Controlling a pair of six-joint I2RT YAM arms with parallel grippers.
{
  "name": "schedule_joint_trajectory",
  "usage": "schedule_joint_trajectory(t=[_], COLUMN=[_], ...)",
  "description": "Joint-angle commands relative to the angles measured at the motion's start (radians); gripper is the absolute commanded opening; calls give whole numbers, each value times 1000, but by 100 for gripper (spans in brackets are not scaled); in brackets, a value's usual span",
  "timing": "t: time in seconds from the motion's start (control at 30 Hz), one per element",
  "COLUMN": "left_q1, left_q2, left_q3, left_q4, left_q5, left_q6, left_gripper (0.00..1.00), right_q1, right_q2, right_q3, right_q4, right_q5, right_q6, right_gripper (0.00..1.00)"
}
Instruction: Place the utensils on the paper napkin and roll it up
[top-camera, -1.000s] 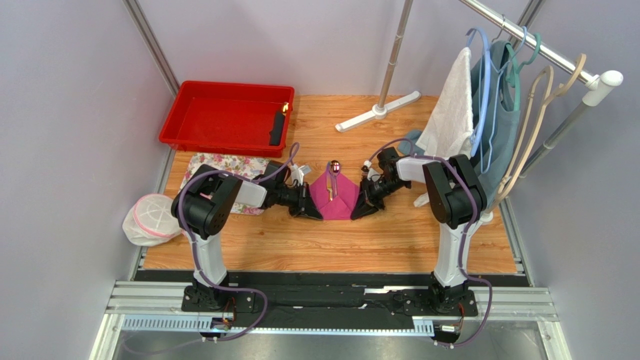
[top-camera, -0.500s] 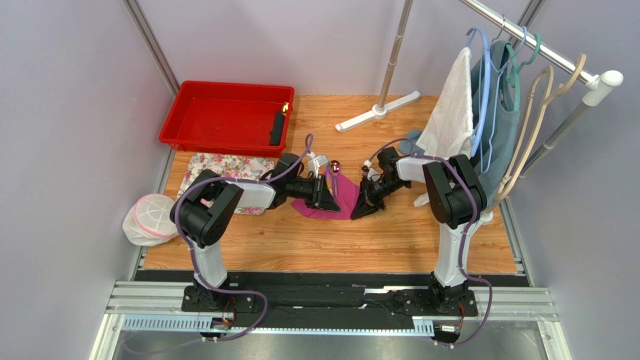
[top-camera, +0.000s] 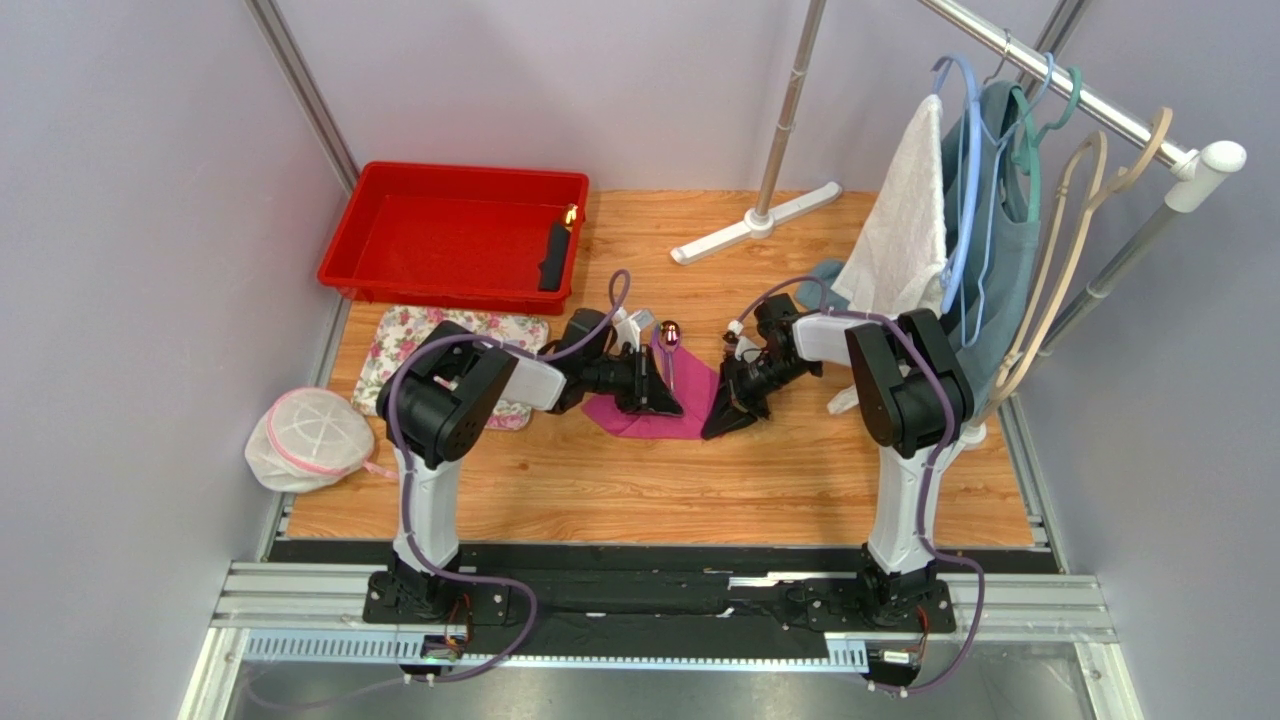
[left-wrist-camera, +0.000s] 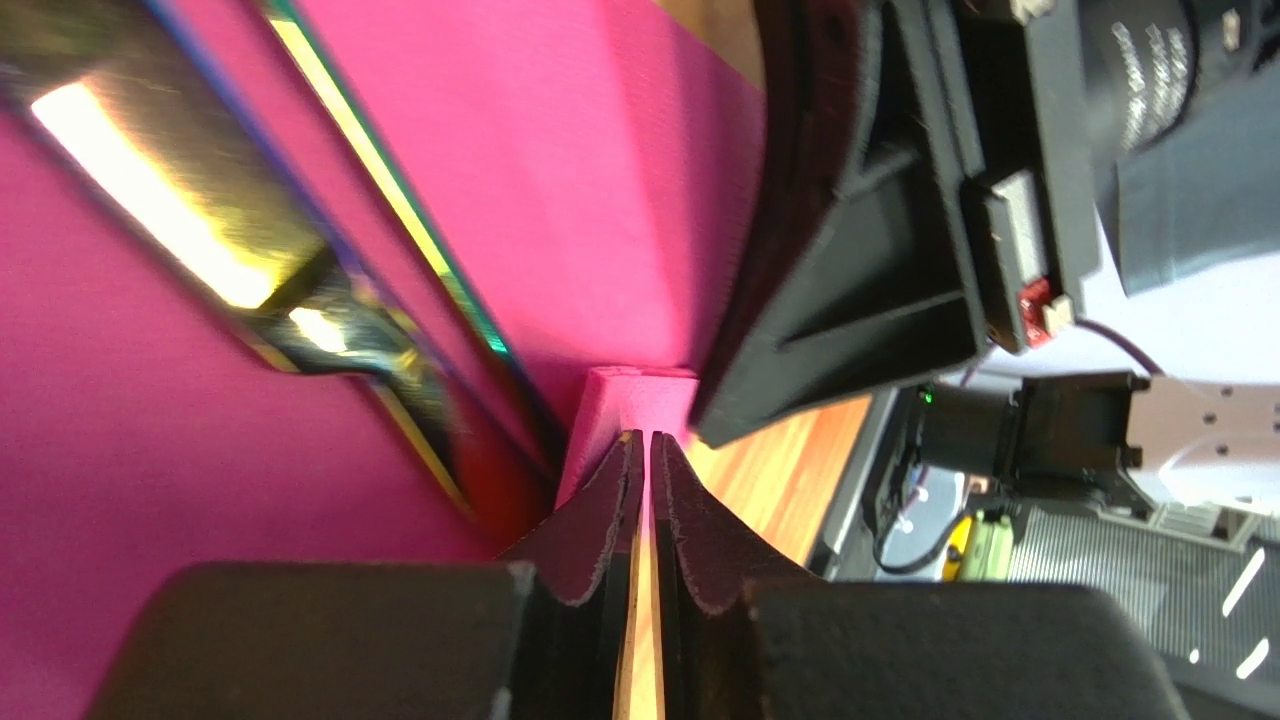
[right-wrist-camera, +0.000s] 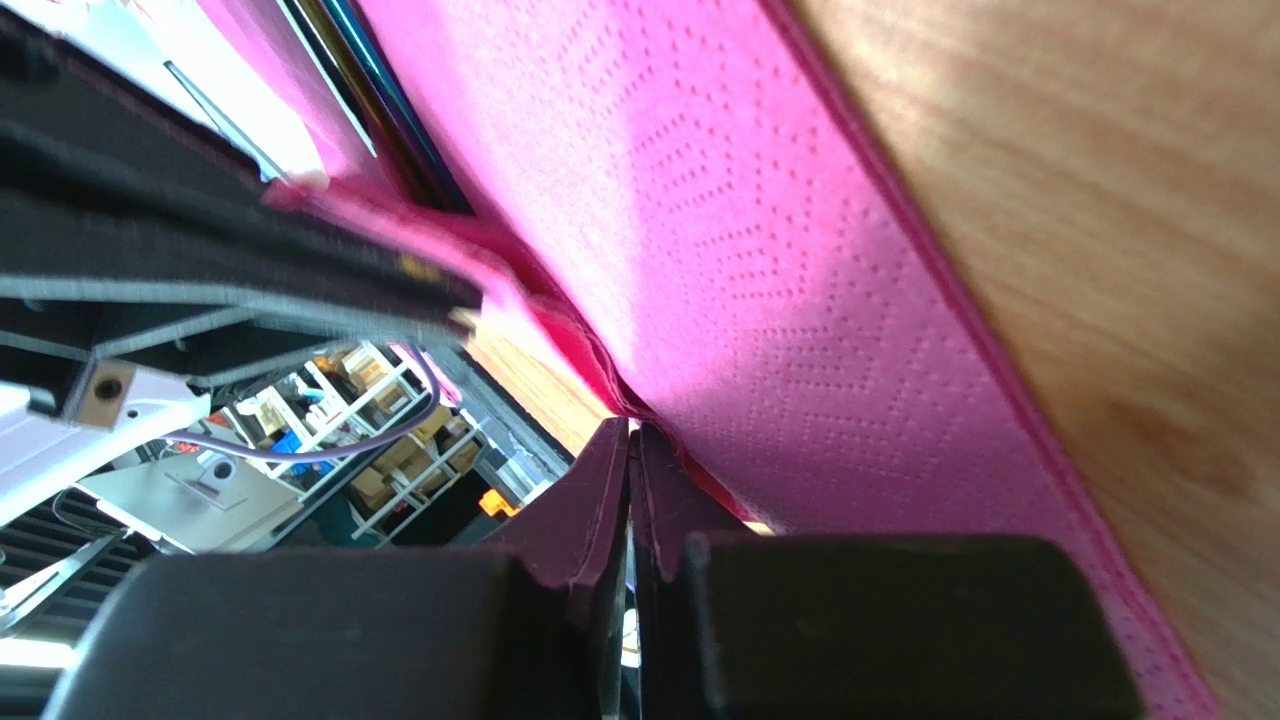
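The left gripper, pinched shut on the paper napkin at the middle of the table, has moved over the utensils toward the right gripper, likewise clamped on it, starting the roll.

The left gripper has slid over toward the right gripper, across the utensils on the paper napkin, and the edge of the pink sheet now stands up between the two sets of jaws.
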Motion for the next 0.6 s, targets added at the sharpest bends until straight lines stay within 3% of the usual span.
schedule_joint_trajectory(t=[0.0, 0.57], left_q1=[19, 31], left_q2=[7, 25], left_q3=[31, 29], left_q4=[55, 50], left_q5=[-23, -30], left_q6=[-19, -2], left_gripper=[11, 6], right_q1=[-5, 40], right_q2=[-14, -49], right_q3=[22, 82], right_q4=[1, 64], right_q5=[60, -6], right_q6=[4, 97], right_gripper=[7, 14])
